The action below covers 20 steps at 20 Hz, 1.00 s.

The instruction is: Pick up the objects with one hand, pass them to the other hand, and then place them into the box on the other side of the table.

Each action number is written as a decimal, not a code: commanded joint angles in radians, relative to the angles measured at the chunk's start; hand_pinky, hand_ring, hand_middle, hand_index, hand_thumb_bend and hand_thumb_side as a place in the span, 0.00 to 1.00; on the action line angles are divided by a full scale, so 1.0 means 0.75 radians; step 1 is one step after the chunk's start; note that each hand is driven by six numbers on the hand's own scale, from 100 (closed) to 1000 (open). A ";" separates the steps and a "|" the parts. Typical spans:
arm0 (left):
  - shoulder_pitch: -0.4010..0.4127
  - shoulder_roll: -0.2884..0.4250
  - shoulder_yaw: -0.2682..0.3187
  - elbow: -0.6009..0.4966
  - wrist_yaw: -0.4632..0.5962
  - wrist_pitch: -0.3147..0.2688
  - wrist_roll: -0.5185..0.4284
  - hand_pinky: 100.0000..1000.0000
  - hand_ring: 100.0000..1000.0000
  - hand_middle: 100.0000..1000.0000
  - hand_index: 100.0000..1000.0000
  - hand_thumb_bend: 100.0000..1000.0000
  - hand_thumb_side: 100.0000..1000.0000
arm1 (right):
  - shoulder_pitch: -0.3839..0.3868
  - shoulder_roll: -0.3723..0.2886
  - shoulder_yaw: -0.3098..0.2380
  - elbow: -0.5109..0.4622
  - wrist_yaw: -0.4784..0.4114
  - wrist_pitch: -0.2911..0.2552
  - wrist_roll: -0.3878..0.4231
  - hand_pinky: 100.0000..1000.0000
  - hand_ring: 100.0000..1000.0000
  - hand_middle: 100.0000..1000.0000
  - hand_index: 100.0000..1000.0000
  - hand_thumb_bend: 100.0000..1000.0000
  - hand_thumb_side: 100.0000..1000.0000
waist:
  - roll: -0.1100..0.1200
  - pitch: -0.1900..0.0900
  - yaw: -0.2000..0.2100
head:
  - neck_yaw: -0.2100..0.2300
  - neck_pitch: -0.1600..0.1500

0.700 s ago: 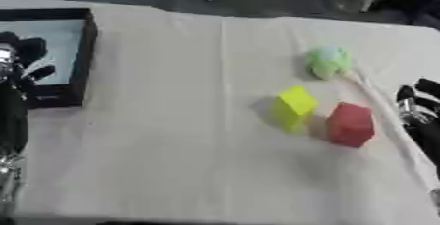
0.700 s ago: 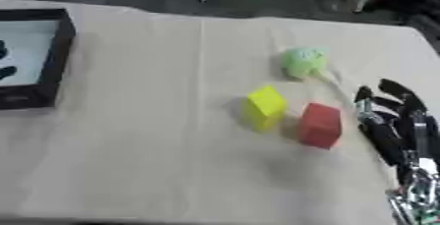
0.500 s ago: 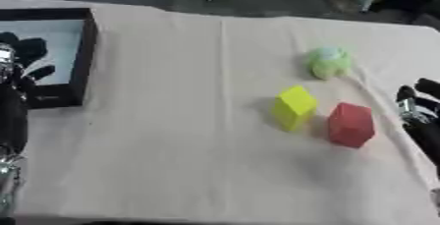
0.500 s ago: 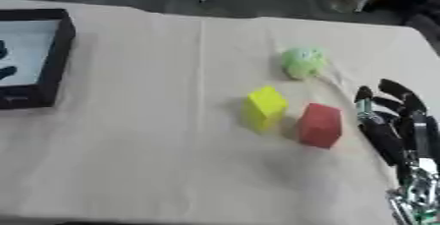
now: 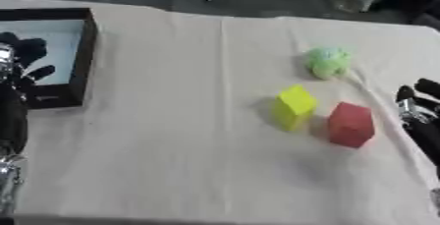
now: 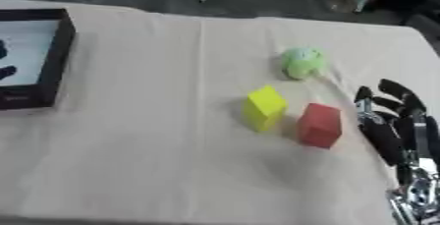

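At the far left of the worktop [image 5: 172,160] we see the box [image 5: 84,57], a dark-walled tray with a pale floor, and our left robot hand [image 5: 19,69] hovers over its left side with fingers relaxed and spread, holding nothing. Moving right, open cloth lies between the box and the objects, so a handover across the middle has free room. Next come the yellow block [image 6: 264,107] and, just beside it on its right, the red block [image 6: 319,125], both tilted on the cloth; the pale green ball [image 6: 302,62] sits farther back, apart from them. At the right edge our right robot hand [image 6: 395,126] stands empty, fingers straight and spread. The red block lies just to that hand's left and is nearest it, so we judge it the likely first pick.
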 commanded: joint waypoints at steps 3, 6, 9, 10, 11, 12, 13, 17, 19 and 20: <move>-0.009 0.030 0.002 -0.023 0.003 -0.001 -0.004 0.77 0.84 0.70 0.67 0.00 0.79 | -0.010 -0.107 -0.008 -0.027 0.045 0.001 0.044 0.72 0.78 0.79 0.82 0.17 0.42 | -0.002 -0.024 0.000 | -0.006 -0.007; -0.008 0.033 0.001 -0.023 0.002 -0.001 -0.006 0.77 0.84 0.70 0.67 0.00 0.79 | -0.015 -0.178 -0.010 -0.027 0.096 0.014 0.154 0.74 0.80 0.80 0.83 0.20 0.43 | -0.004 -0.026 -0.001 | -0.007 -0.010; -0.007 0.035 0.002 -0.023 0.002 -0.001 -0.005 0.77 0.84 0.70 0.67 0.00 0.79 | -0.022 -0.255 -0.019 -0.027 0.174 0.023 0.377 0.76 0.82 0.82 0.85 0.20 0.47 | -0.006 -0.027 -0.003 | -0.007 -0.011; -0.006 0.035 0.002 -0.022 0.001 -0.001 -0.005 0.77 0.84 0.70 0.67 0.00 0.79 | -0.028 -0.281 -0.028 -0.027 0.200 0.021 0.464 0.77 0.82 0.82 0.85 0.20 0.47 | -0.007 -0.028 -0.004 | -0.007 -0.011; -0.005 0.036 0.002 -0.022 0.001 -0.001 -0.006 0.77 0.84 0.70 0.67 0.00 0.79 | -0.036 -0.303 -0.039 -0.027 0.222 0.019 0.539 0.78 0.83 0.83 0.86 0.20 0.48 | -0.008 -0.028 -0.005 | -0.006 -0.011; -0.004 0.037 0.002 -0.022 0.001 -0.001 -0.005 0.77 0.84 0.70 0.67 0.00 0.79 | -0.045 -0.328 -0.050 -0.027 0.243 0.014 0.608 0.79 0.84 0.84 0.86 0.21 0.48 | -0.008 -0.029 -0.005 | -0.005 -0.011; -0.004 0.038 0.002 -0.022 0.000 0.000 -0.005 0.77 0.84 0.70 0.67 0.00 0.80 | -0.054 -0.352 -0.058 -0.027 0.262 0.006 0.671 0.79 0.85 0.84 0.87 0.21 0.49 | -0.009 -0.029 -0.006 | -0.005 -0.011; -0.002 0.040 0.002 -0.022 0.000 -0.003 -0.002 0.77 0.84 0.70 0.67 0.00 0.79 | -0.081 -0.453 -0.066 -0.027 0.257 -0.013 0.875 0.80 0.86 0.86 0.88 0.22 0.55 | -0.013 -0.031 -0.006 | -0.007 -0.011; -0.002 0.041 0.002 -0.022 -0.001 -0.006 0.001 0.77 0.84 0.69 0.67 0.00 0.79 | -0.096 -0.499 -0.067 -0.027 0.241 -0.017 0.961 0.81 0.87 0.87 0.89 0.24 0.56 | -0.014 -0.032 -0.006 | -0.007 -0.012; -0.002 0.042 0.001 -0.022 0.000 -0.006 0.001 0.77 0.84 0.69 0.67 0.00 0.79 | -0.105 -0.522 -0.068 -0.027 0.231 -0.018 0.999 0.81 0.87 0.87 0.89 0.24 0.56 | -0.015 -0.033 -0.006 | -0.008 -0.012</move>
